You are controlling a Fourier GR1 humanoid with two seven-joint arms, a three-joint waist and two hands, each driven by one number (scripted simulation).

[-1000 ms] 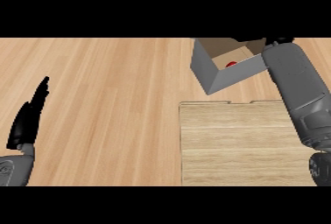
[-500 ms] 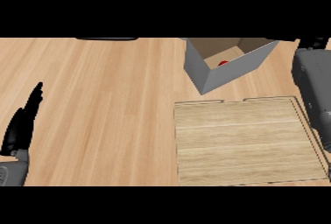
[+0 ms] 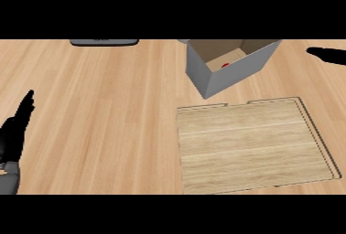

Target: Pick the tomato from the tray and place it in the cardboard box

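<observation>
**mik_k:** Since the small red tomato (image 3: 225, 65) was already sitting down inside the open grey-walled cardboard box (image 3: 223, 75), what was actually left to do at that point?

**benchrat:** Not much imo. Judging from where things lay, the placing part looked done and the step in hand was just getting the right arm clear. Only a black sliver of the right hand (image 3: 327, 55) showed, off to the right of the box and apart from it. Couldn't tell if those fingers were spread or curled, too little of it was visible. Doing it well would've meant pulling away from the box without clipping its right wall, since the box looked light enough to shift if nudged.

**mik_k:** And the other hand?

**benchrat:** The left hand (image 3: 13, 137) was resting far to the left of the box, fingers straight and relaxed, holding nothing.

**mik_k:** How did the tomato look in there?

**benchrat:** Barely visible, just a bit of red peeking past the box's near wall, low against the tan inner floor. Couldn't judge whether it lay flat or against a side. The pale wooden rectangular tray (image 3: 253, 146) sat just in front of the box, with nothing on it. A dark flat thing (image 3: 105, 42) lay well left of the box; couldn't say what it was.
</observation>
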